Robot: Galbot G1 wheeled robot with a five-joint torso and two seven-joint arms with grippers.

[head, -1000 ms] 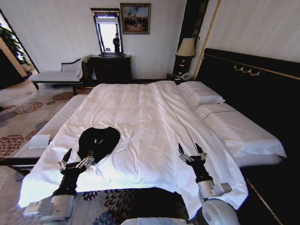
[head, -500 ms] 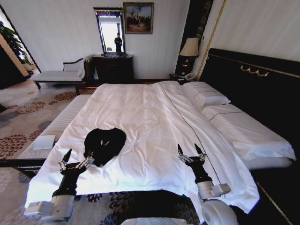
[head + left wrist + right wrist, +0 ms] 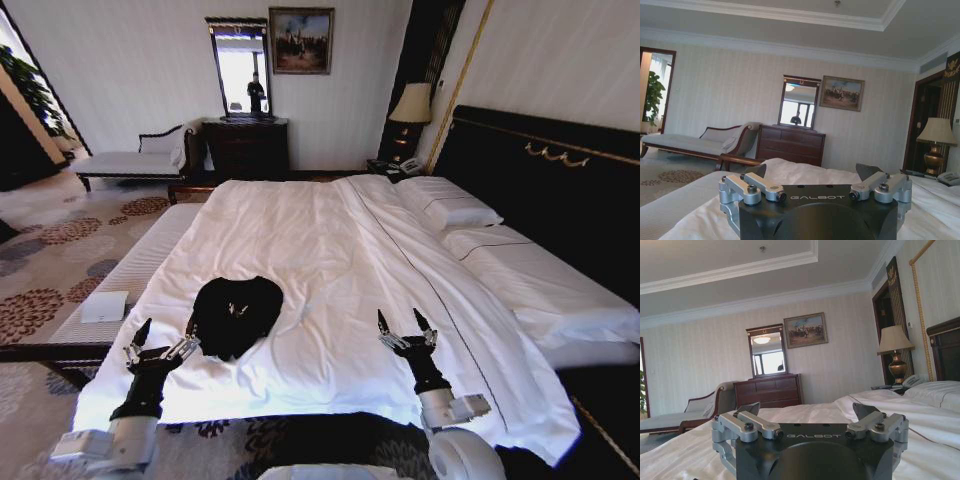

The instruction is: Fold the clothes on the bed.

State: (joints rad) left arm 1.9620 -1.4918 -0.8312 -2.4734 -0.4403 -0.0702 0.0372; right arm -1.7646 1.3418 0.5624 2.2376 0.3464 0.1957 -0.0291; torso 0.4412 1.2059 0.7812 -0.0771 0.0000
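The black T-shirt [image 3: 237,314] lies spread out fairly flat on the white duvet near the foot of the bed [image 3: 330,250], toward the robot's left; its sleeves and hem cannot be made out, and only a small white mark shows on the fabric, too small to read. The left end effector [image 3: 160,338] hovers over the duvet's near edge just beside the shirt's near-left side, fingers spread apart and holding nothing; whether its inner fingertip touches the cloth cannot be told. The right end effector [image 3: 407,327] points forward, about level, over bare duvet well apart from the shirt, also spread wide and empty. In the left wrist view the left end effector [image 3: 814,176] has only the tops of its fingers visible above its black body, which hides the bedding just below it; the right wrist view has the right end effector [image 3: 808,413] blocking the near sheet likewise. The bed's right side and its nearer pillow are partly cut off at the head view's edge. A pale striped bench [image 3: 120,275] runs along the bed's left side with a small white folded item [image 3: 104,306] on it.
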